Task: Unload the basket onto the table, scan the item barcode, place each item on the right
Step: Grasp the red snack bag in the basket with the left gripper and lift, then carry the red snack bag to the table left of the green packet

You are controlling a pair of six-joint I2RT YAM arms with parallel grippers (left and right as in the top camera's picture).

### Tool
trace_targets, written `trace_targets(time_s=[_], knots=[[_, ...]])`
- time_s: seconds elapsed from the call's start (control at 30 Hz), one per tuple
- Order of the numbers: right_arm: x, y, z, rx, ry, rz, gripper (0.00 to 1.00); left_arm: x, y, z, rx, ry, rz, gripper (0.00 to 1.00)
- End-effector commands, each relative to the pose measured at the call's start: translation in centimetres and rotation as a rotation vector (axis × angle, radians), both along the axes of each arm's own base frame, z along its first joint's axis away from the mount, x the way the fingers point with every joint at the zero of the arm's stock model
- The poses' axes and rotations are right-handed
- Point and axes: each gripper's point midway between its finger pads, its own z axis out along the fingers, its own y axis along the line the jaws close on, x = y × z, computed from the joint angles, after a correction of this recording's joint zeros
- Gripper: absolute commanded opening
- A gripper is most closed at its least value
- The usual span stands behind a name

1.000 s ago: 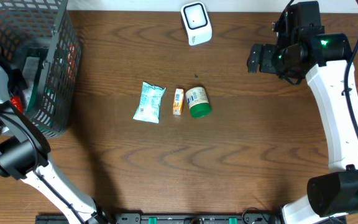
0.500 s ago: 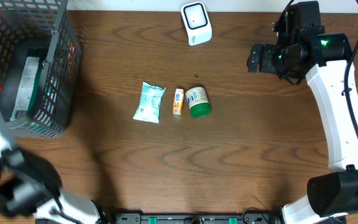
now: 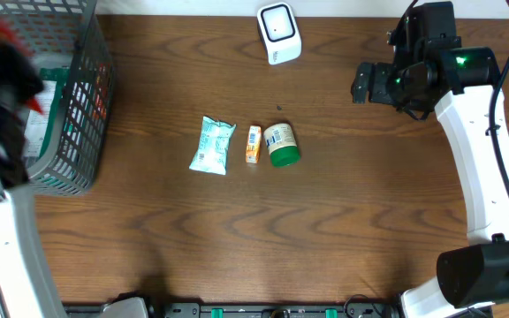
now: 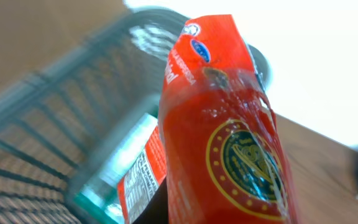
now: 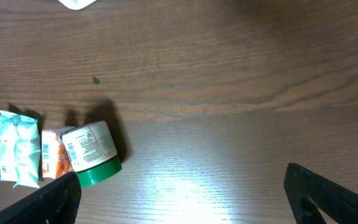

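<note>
table (image 3: 343,221): nothing scanned yet by my read, early stage. basket (image 3: 82,106) far left, at least one more pack inside, exact count unclear. left gripper (image 3: 5,71) is blurred above the basket, clamped tight on a red packet (image 4: 229,137), the item to scan; can't make out its barcode. to do: carry it across to the scanner (image 3: 278,33) at the far edge, well apart, and present the code. right gripper (image 5: 185,196) spread wide, holding nothing, near the scanner. counts: 1 basket, 1 scanner, 1 red packet, 1 green-lidded jar (image 3: 281,145), 1 pale pouch (image 3: 212,145), 1 small orange box (image 3: 254,144)
</note>
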Motion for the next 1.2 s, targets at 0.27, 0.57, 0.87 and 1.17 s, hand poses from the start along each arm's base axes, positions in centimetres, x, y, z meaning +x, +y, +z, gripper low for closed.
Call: trace_targets(time_s=[0.27,0.57,0.87,1.17], knots=[[0.3,0.2,0.4,0.001,-0.013,0.012,0.99,2.1,-13.9,-15.0,-0.158,0.407,-0.239,0.07],[0.3,0.2,0.4,0.001,-0.013,0.012,0.99,4.4,-14.7,-27.9,-0.065,0.708,-0.196,0.07],[0.3,0.2,0.4,0.001,-0.013,0.012,0.99,5.5,-14.4,-35.1,-0.019,0.845,-0.166,0.07],[0.3,0.2,0.4,0.001,-0.013,0.013,0.99,4.5,-19.4,-37.4,-0.167,0.917,-0.350,0.08]])
